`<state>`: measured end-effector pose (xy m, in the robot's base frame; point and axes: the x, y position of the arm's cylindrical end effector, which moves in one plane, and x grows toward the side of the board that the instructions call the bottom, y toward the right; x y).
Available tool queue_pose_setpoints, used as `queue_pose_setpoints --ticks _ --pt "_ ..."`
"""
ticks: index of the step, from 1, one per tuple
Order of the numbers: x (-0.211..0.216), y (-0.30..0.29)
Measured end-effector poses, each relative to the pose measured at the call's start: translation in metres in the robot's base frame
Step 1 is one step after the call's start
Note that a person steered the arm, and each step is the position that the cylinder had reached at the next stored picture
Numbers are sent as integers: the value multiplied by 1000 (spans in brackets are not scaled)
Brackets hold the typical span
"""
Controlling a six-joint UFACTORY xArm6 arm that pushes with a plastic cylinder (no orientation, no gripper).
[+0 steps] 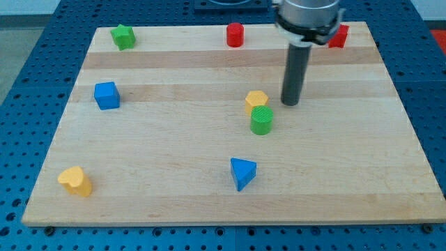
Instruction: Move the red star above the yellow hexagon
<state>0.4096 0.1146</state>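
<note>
The yellow hexagon (256,102) lies near the board's middle, touching a green cylinder (262,120) just below it. A red block (339,36) sits at the view's top right corner of the board, partly hidden behind the arm, so its star shape is hard to make out. My tip (290,103) rests on the board just to the right of the yellow hexagon, with a small gap between them, and well below and left of that red block.
A red cylinder (235,34) sits at the top middle and a green star (123,36) at the top left. A blue cube (106,95) is at the left, a yellow heart (75,180) at the bottom left, and a blue triangle (242,173) at the bottom middle.
</note>
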Motion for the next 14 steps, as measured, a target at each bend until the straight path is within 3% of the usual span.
queue_pose_setpoints --ticks 1,3,5,7,10,12,14 --pt "-12 48" --pt "-79 130" --pt "-136 167" --pt "-196 167" --pt "-193 97" --pt "-193 95" --pt "-151 94"
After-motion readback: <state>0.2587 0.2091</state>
